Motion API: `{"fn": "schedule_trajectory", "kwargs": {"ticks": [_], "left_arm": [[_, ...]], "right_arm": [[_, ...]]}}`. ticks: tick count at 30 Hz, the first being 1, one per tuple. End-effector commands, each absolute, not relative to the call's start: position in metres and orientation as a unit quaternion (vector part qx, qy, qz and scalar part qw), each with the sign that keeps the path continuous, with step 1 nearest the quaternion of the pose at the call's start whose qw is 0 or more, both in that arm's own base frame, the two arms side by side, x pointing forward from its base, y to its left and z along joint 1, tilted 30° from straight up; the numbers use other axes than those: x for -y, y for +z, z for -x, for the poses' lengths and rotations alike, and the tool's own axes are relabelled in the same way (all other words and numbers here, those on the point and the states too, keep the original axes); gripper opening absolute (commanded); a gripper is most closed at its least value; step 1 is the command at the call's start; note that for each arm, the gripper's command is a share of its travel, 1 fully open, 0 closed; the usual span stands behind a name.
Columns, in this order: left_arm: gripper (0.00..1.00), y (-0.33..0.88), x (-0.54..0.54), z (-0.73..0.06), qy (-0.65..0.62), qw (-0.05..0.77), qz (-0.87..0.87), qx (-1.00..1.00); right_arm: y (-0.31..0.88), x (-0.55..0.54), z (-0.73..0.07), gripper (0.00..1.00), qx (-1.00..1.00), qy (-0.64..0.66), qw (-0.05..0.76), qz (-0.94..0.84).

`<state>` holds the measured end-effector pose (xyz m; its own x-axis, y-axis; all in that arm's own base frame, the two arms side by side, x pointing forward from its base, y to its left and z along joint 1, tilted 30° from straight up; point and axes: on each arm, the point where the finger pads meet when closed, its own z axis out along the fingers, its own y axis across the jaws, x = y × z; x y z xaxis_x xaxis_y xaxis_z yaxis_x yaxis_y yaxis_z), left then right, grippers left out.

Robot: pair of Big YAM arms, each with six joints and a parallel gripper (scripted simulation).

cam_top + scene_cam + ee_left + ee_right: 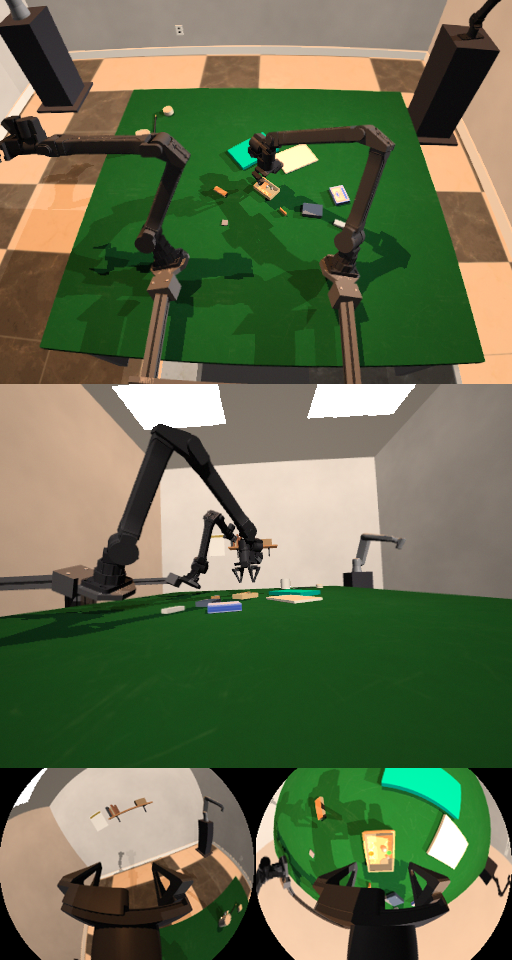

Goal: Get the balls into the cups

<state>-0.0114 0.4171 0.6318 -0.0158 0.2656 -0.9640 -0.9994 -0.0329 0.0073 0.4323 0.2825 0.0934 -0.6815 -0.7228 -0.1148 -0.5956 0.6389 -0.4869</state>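
Observation:
The wooden puzzle (263, 193) (245, 596) (378, 831) lies flat on the green table, a shallow rectangular box. In the right wrist view a green spot (389, 852) shows at its right side and an orange spot (371, 853) at its left side. Pale bits lie between them; I cannot tell which are the balls. My right gripper (246, 580) (382, 865) is open and empty, pointing down above the puzzle, not touching it. My left gripper (126, 865) is open and empty, raised far off beyond the table's left side in the top view.
A teal slab (243, 154) (428, 785) and a cream pad (298, 158) (449, 843) lie behind the puzzle. An orange block (220, 191) lies left of it. A dark blue box (312, 210), a blue-white box (339, 194) and a white block (340, 223) lie to the right.

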Motion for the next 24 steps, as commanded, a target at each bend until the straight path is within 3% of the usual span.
{"fn": "schedule_trajectory", "kwargs": {"ticks": [1, 16, 17, 24], "left_arm": [[1.00, 0.640, -0.410, 0.017, 0.582, 0.557, 0.427, -0.409], [1.00, 0.640, -0.410, 0.017, 0.582, 0.557, 0.427, -0.409], [1.00, 0.640, -0.410, 0.017, 0.582, 0.557, 0.427, -0.409], [1.00, 0.640, -0.410, 0.017, 0.582, 0.557, 0.427, -0.409]], "right_arm": [[0.099, -0.303, -0.432, 1.00, -0.884, -0.216, 0.147, 0.388], [0.105, -0.292, -0.438, 1.00, -0.889, -0.216, 0.148, 0.377], [0.105, -0.292, -0.438, 0.87, -0.889, -0.216, 0.148, 0.377], [0.105, -0.292, -0.438, 0.87, -0.889, -0.216, 0.148, 0.377]]}}
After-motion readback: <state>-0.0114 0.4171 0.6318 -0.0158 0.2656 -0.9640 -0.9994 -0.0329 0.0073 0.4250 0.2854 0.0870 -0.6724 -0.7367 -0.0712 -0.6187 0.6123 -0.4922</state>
